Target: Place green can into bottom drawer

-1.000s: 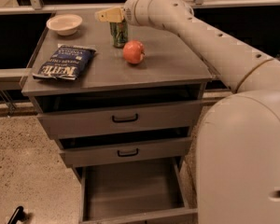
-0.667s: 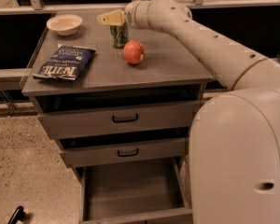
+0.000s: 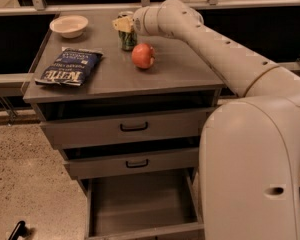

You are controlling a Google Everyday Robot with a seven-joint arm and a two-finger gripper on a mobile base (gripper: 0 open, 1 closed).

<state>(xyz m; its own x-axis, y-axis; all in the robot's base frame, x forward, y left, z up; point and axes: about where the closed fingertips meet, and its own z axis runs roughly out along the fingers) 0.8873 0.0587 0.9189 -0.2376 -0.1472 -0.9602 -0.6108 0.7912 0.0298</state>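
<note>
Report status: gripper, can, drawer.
Status: gripper at the can, rear of the cabinet top. The can stands upright, not in the bottom drawer, which is open. The apple sits close by the can.

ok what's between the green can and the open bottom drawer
In the camera view: the apple just in front of the green can, then the top drawer and middle drawer above the bottom drawer. The end effector is at the can.

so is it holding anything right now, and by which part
Cannot tell. The gripper sits at the upper part of the green can, which stands on the cabinet top; an actual grip does not show.
</note>
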